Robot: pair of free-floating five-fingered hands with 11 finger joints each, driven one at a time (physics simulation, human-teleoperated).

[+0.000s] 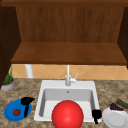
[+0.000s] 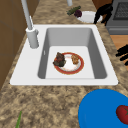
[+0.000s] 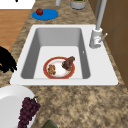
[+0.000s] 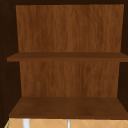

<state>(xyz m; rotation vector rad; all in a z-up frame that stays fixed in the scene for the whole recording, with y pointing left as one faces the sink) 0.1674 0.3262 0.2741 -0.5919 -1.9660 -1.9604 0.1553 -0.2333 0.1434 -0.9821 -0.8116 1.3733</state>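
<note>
— Where are the two hands?

— The left hand hangs in the air, clear of the blue plate and the little red tomato. It holds nothing, and its fingers point forward, loose.

— And the other one?

— The right hand is at the sink's right front corner, just beside the white plate with the purple grapes. I can't tell if its fingers are curled or straight.

— What's in the sink?

— A red-rimmed plate with some brown food on it. From the front, a big red ball sits before the sink. The tap stands behind, with wooden shelves above.
</note>
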